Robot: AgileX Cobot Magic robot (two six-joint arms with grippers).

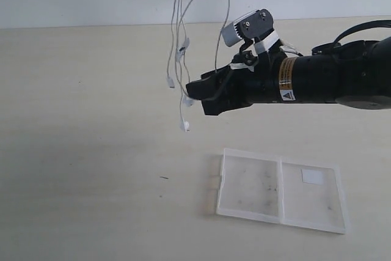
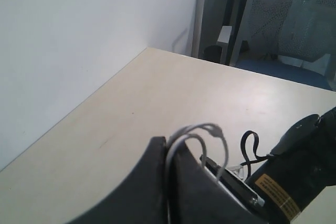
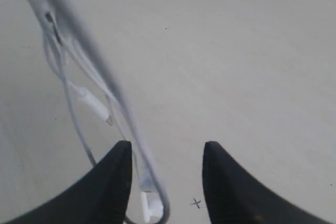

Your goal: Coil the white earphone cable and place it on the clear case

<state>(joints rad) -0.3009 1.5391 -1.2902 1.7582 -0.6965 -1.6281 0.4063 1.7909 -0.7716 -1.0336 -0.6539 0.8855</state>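
I can't read any wording outright. The right arm (image 1: 330,77) carries an orange label (image 1: 286,71) with dark print too small for me to make out, and just below it a white patch bearing a black warning triangle (image 1: 287,95). In the left wrist view that label's lines are only a blur. The white sticker (image 1: 313,176) on the clear case (image 1: 247,191) looks blank. A tiny cross mark (image 3: 196,202) sits on the table (image 3: 262,77).

One white earphone cable (image 1: 182,47), one clear case (image 1: 250,187)
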